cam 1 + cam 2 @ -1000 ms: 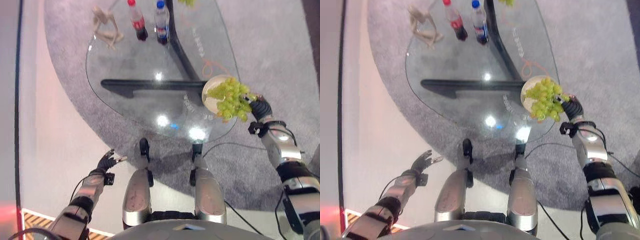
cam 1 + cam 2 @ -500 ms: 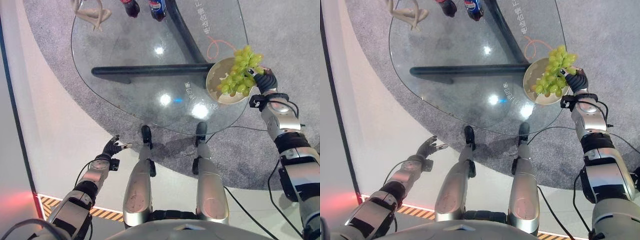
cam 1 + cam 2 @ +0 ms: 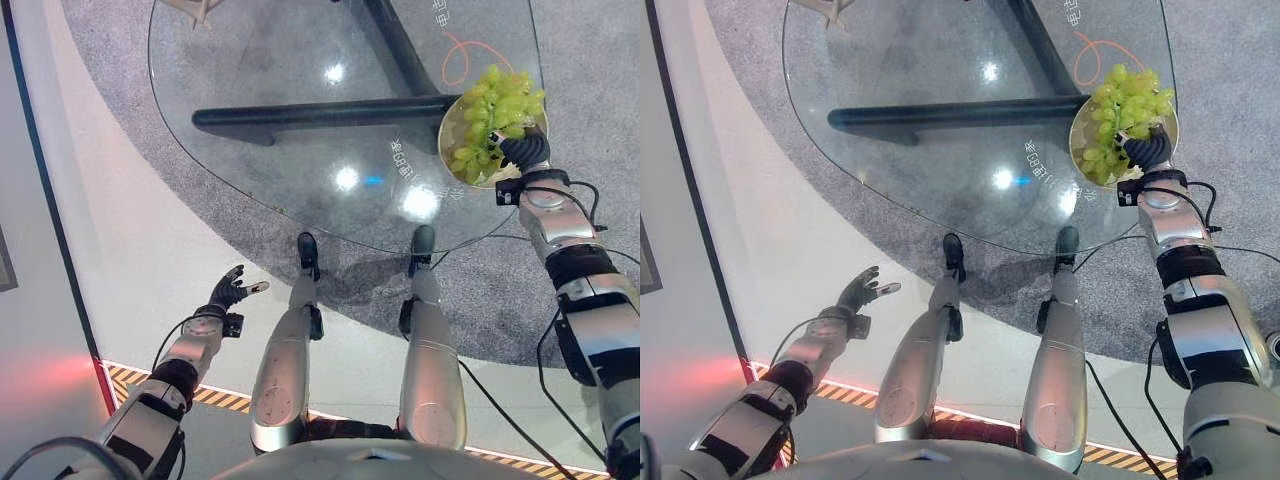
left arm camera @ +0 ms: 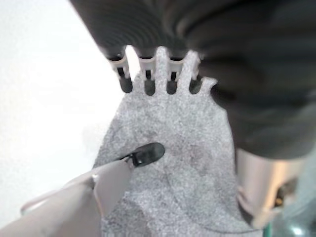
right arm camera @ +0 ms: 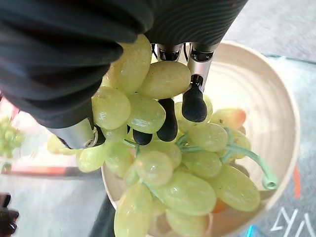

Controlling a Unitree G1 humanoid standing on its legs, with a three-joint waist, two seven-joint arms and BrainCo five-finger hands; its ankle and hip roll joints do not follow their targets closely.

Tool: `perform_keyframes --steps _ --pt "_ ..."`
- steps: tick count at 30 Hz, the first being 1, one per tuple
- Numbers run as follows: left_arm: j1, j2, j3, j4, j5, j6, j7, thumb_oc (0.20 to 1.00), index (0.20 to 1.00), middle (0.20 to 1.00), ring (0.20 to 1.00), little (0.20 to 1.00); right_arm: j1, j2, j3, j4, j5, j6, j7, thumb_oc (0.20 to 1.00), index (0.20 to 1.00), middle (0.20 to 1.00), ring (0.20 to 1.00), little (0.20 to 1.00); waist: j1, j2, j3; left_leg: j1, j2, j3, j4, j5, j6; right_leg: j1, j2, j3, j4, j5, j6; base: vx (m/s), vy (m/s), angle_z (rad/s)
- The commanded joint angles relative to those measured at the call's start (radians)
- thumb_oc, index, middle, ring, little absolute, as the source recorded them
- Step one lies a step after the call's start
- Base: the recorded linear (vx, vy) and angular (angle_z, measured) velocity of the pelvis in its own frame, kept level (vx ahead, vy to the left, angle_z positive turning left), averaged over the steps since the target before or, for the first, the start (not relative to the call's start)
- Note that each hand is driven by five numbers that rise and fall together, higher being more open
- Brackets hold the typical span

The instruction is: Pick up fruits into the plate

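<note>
Green grapes (image 5: 163, 168) clutched in right hand (image 3: 524, 150), fingers (image 5: 193, 101) curled, now over plate (image 5: 269, 123) at glass surface (image 3: 300, 70) edge; bottles gone past frame. Left hand (image 3: 228, 291) relaxed, empty.

We seem to stand in a showroom or exhibition space rather than a home. A rounded glass table (image 3: 300, 70) on a dark beam base sits on a grey carpet (image 3: 130, 120) laid over glossy pale floor (image 3: 110, 270). Black-and-yellow hazard tape (image 3: 135, 378) marks the floor's near edge, with red light glowing beside it.
</note>
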Motion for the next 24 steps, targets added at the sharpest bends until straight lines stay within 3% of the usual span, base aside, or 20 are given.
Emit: perform_keyframes --steps 1,5,6,8,9,24 --pt "-0.005 0.002 -0.02 0.028 -0.023 -0.013 0.018 1.0 1.0 1.0 1.0 1.0 -0.021 -0.029 0.054 0.005 -0.053 0.001 -0.046 0.2 0.2 0.2 0.2 0.2 0.0 -0.005 -0.027 -0.064 -0.057 -0.059 0.182 -0.171 0.012 -0.04 0.025 -0.049 0.133 -0.103 -0.019 0.0 0.0 0.0" --pt "-0.016 0.004 -0.018 0.027 -0.025 -0.013 0.02 1.0 1.0 1.0 1.0 1.0 -0.005 -0.012 0.055 0.043 -0.067 0.007 -0.088 0.2 0.2 0.2 0.2 0.2 0.006 -0.014 -0.027 -0.067 -0.061 -0.059 0.188 -0.176 0.02 -0.04 0.024 -0.056 0.134 -0.101 -0.016 -0.01 0.003 0.0" --pt "-0.017 0.003 -0.021 0.027 -0.026 -0.014 0.022 1.0 1.0 1.0 1.0 1.0 -0.005 -0.01 0.055 0.055 -0.073 0.007 -0.104 0.253 0.253 0.253 0.253 0.253 0.007 -0.014 -0.027 -0.067 -0.062 -0.059 0.189 -0.177 0.021 -0.04 0.024 -0.057 0.134 -0.1 -0.016 -0.03 0.02 0.02" --pt "-0.017 0.002 -0.022 0.025 -0.024 -0.012 0.024 1.0 1.0 1.0 1.0 1.0 -0.01 -0.007 0.055 0.073 -0.078 0.011 -0.119 0.636 0.636 0.636 0.636 0.636 0.01 -0.015 -0.027 -0.068 -0.064 -0.06 0.191 -0.178 0.023 -0.039 0.023 -0.059 0.133 -0.098 -0.014 0.0 0.0 0.0" --pt "-0.018 0.003 -0.022 0.026 -0.025 -0.01 0.023 1.0 1.0 1.0 1.0 1.0 -0.013 -0.005 0.058 0.076 -0.082 0.019 -0.136 1.0 1.0 1.0 1.0 1.0 0.011 -0.016 -0.027 -0.068 -0.064 -0.059 0.19 -0.178 0.023 -0.038 0.023 -0.06 0.132 -0.097 -0.014 0.0 0.0 0.0" --pt "-0.012 -0.007 -0.005 0.047 -0.025 -0.013 0.033 1.0 1.0 1.0 1.0 1.0 0.038 0.02 0.031 0.029 -0.061 0.065 -0.276 1.0 1.0 1.0 1.0 1.0 0.001 -0.043 -0.027 -0.032 -0.059 -0.045 0.175 -0.183 0.026 -0.005 0.033 -0.06 0.116 -0.091 -0.012 -0.01 0.004 0.01"
